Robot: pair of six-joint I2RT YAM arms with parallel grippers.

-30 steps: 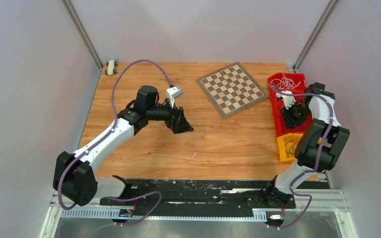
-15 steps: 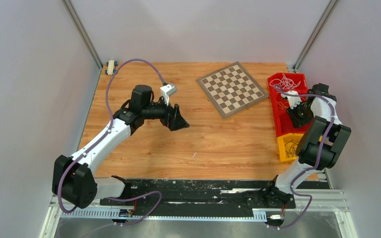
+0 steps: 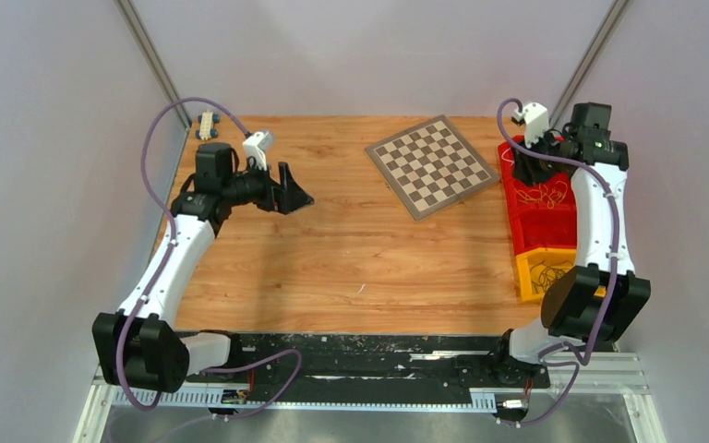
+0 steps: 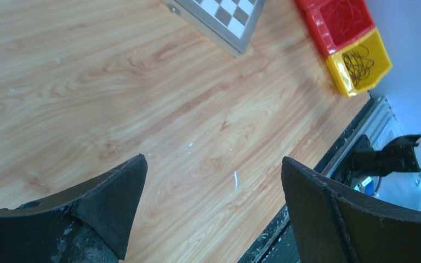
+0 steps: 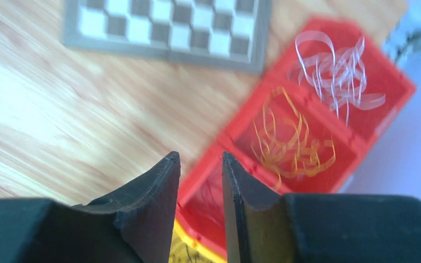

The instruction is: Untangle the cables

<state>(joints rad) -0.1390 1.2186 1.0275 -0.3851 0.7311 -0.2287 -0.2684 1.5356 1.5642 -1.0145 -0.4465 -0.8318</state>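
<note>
The cables lie sorted in bins at the table's right edge. White cables (image 5: 334,66) fill the far compartment of the red bin (image 3: 543,223), yellow-orange cables (image 5: 290,142) (image 3: 546,192) the middle one, and faint red strands (image 5: 211,200) the near one. Dark brown cables (image 4: 359,60) (image 3: 543,273) sit in the yellow bin (image 3: 526,277). My right gripper (image 5: 200,156) (image 3: 523,173) hangs above the red bin, jaws a narrow gap apart with nothing between them. My left gripper (image 4: 212,159) (image 3: 297,189) is wide open and empty over the table's far left.
A chessboard (image 3: 432,166) lies at the back centre, just left of the red bin. A small wheeled block (image 3: 207,124) sits in the far left corner. A black rail (image 3: 369,355) runs along the near edge, and grey walls close both sides.
My right gripper has risen out of the red bin toward its far end, uncovering the yellow-orange cables. My left arm has drawn back to the far left, still open.
</note>
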